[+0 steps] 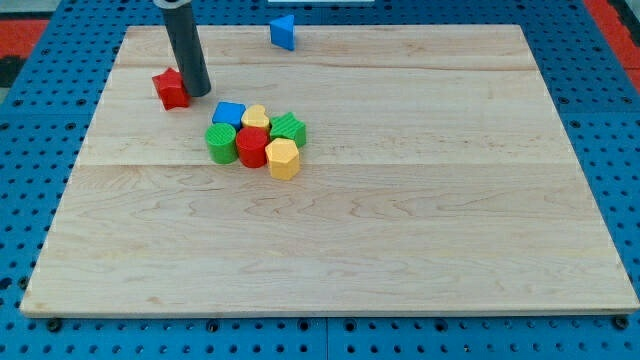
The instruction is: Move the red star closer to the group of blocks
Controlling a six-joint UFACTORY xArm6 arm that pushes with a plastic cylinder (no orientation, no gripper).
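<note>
a pale wooden board (pixel 400 230) lay on a blue pegboard table (pixel 40 180). the arm ended in a dark rod with no fingers or jaws at all, so there was nothing to be open or closed. the tip (pixel 197 93) rested on the board, touching or just beside the right edge of the red star (pixel 172 88), which sat near the view's top left, apart from the cluster.

the group lay lower and to the right of the star: a blue block (pixel 229 113), a yellow block (pixel 256 117), a green block (pixel 289 128) on the right, a green cylinder (pixel 221 143) on the left, a red cylinder (pixel 252 147) in the middle, and a yellow hexagon (pixel 283 158) at the front, all packed together. a blue triangle (pixel 283 32) stood alone near the top edge.

the risk, as it looked, was one of side: the tip stood between the star and the group, so a push from there would likely send the star away toward the left edge. the tip would need to get round to the star's far left. a glancing push could also spin the star aside, and too strong a one could scatter the cluster.
</note>
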